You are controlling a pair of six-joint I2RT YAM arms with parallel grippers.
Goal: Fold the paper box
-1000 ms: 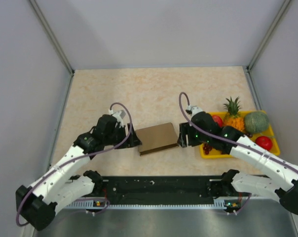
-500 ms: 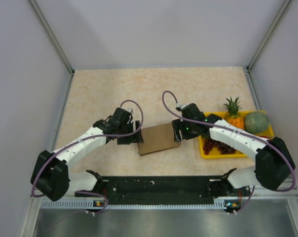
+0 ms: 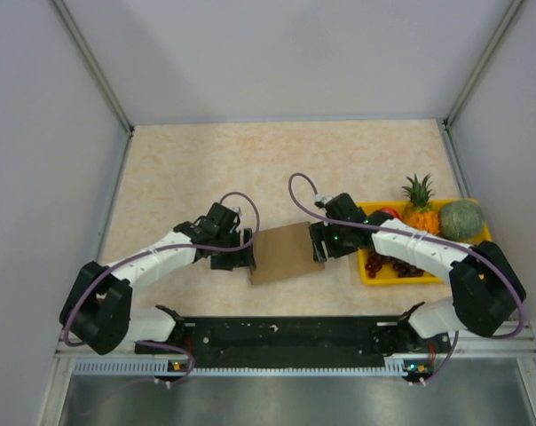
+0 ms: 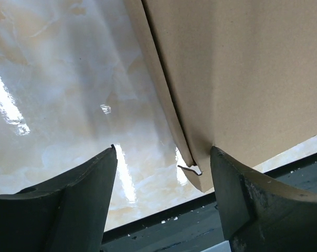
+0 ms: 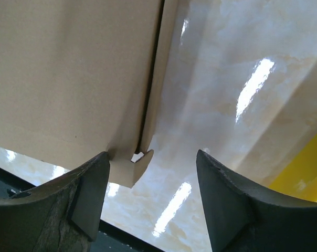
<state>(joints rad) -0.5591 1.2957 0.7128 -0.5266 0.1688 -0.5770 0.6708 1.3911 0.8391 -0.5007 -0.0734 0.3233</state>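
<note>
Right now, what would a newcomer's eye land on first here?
The flat brown paper box lies mid-table, with the left gripper and right gripper open at its two ends. After that comes the yellow tray of fruit at the right edge, with a pineapple and a green melon on it.

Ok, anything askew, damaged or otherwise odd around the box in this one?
Not much stands out. The paper box lies flat on the table, turned a little off square, a small flap sticking out at a near corner in each wrist view. The left claw and right claw are open at its two ends. Fruit sits inside the yellow tray.
</note>
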